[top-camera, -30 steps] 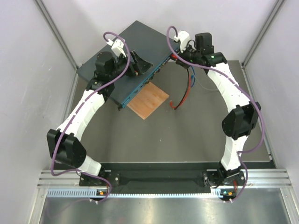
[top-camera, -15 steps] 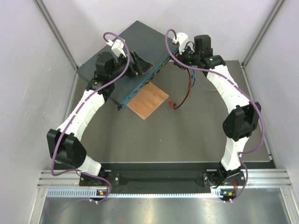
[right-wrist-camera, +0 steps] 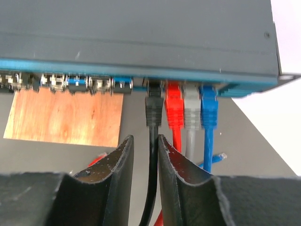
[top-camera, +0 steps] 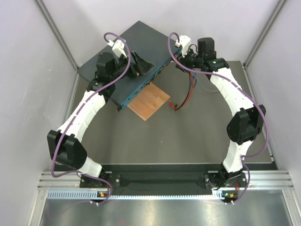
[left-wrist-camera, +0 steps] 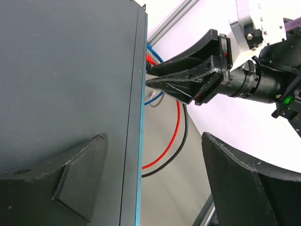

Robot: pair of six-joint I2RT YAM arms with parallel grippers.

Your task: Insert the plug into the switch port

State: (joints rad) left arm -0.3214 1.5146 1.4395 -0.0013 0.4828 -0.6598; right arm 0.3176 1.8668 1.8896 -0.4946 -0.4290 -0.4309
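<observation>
Right claw (right-wrist-camera: 145, 140) stands slightly parted astride the black cable (right-wrist-camera: 151, 188), clamping nothing; the black plug (right-wrist-camera: 154, 106) sits in a port of the switch (right-wrist-camera: 141, 28), which is held up well above the tabletop (top-camera: 197, 136), at the back left of centre; left claw (left-wrist-camera: 154, 136) gapes wide, empty, one finger over the switch's top; a second ago the right claw was pinched shut.

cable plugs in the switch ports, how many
4, side by side in the teal-blue front edge of the dark slate-grey metal switch: black plug, red plug, grey plug, blue plug. More may be hidden.
</observation>
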